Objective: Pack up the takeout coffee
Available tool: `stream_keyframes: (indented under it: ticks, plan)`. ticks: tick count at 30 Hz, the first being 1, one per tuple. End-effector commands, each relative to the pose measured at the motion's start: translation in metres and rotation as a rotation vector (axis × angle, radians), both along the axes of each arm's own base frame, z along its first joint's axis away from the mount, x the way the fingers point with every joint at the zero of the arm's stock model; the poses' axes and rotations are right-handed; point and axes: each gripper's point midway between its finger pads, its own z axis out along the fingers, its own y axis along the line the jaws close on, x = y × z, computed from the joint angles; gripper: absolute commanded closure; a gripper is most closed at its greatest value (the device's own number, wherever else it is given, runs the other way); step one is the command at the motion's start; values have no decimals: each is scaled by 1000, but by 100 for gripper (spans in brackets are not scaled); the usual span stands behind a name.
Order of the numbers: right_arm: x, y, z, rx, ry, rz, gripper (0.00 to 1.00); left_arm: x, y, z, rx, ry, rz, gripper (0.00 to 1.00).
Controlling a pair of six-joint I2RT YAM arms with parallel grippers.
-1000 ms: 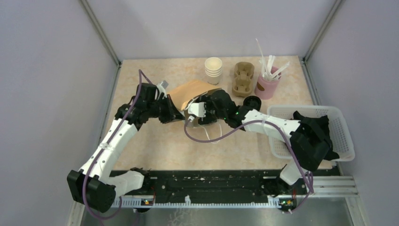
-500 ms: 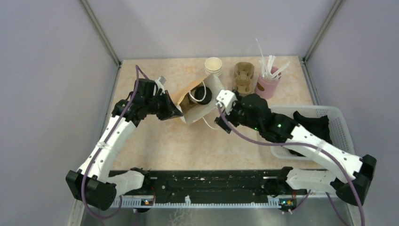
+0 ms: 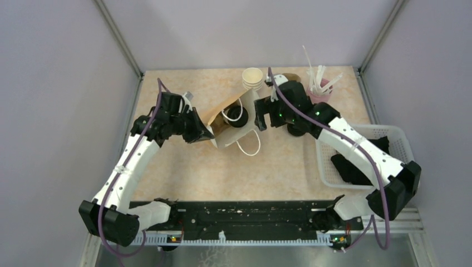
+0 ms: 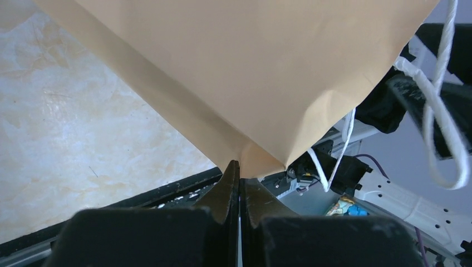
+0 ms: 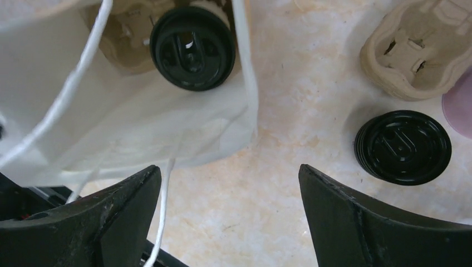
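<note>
Biggest thing first: the tan marble-look bench [image 3: 211, 167] fills the whole booth floor. At its right edge sits a white mesh basket [image 3: 411, 164] with some black stuff [image 3: 348, 169] in it; can't really tell what that is.

Next down is the paper bag [image 3: 247, 133], brown outside and white inside, with white string handles. It's toward the far edge, roughly mid-bench, tipped so its open mouth faces up and to the right. The left claw [image 4: 239, 167] is clamped tight on a brown corner fold of the bag, fingers pressed together on the paper. The right claw [image 5: 227, 169] is spread wide with nothing in it, hanging just right of the bag's mouth, over the bag's edge and bare bench.

Along the far edge are a stack of lidless white cups [image 3: 252, 79], right behind the bag, a pulp cup carrier [image 5: 417, 50] mostly hidden by the right arm in the top view, and a pink cup [image 3: 318, 93] stuffed with white sticks [image 3: 318, 72] near the far right corner. A pile of black lids [image 5: 403, 146] sits on the bench just in front of the carrier, apart from the bag.

The takeout coffee [image 5: 193, 47] is down inside the bag, black lid facing the opening, with a brown pulp piece [image 5: 119, 39] right beside it in there.
</note>
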Motion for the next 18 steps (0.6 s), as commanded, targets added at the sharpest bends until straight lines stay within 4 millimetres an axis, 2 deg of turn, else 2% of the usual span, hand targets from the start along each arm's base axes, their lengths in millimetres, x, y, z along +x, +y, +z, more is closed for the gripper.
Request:
stream_keyframes:
  ticks: [1,4,13,16,18]
  plan:
    - [17,-4,27,103,73,-74,8,-1,-2,15,-43,-2,-5,100]
    - [31,-8,18,108,128,-81,12,-2,-3,13,-56,7,-10,100]
    - [70,20,3,150,183,-31,43,-4,-3,16,-77,18,-6,100]
    - [73,24,1,93,195,-30,57,-5,-1,19,-77,19,8,100]
    - [70,24,4,39,186,-34,61,-5,2,21,-72,26,24,100]
